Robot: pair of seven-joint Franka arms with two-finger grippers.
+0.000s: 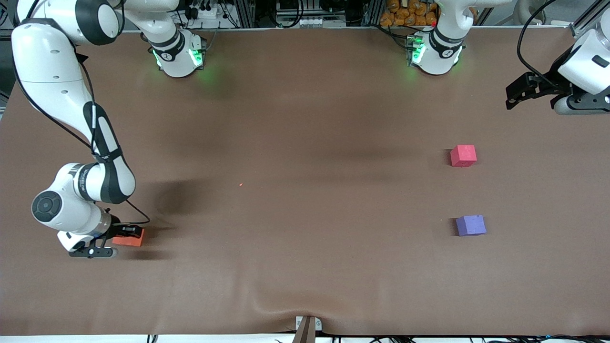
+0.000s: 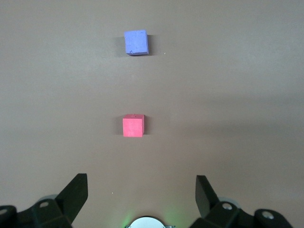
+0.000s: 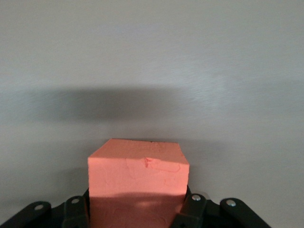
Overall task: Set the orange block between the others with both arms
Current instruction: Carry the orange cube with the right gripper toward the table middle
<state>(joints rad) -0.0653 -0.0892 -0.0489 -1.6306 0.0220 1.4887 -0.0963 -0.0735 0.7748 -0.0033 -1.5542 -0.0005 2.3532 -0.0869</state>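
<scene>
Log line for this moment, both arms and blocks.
right gripper: closing on orange block | left gripper: open, waiting | red-pink cube, purple-blue cube: apart, gap free

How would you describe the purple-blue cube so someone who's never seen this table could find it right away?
Start at the brown table and go toward the left arm's end, where two small cubes sit apart from each other. The purple-blue cube is the one nearer the front camera. Its neighbour, the red-pink cube, lies farther from that camera, and the orange block sits in the right gripper at the right arm's end.

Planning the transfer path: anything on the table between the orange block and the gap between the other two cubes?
Nothing visible. Bare brown table lies between the small matte orange foam cube and the gap separating red-pink cube from purple-blue cube.
</scene>
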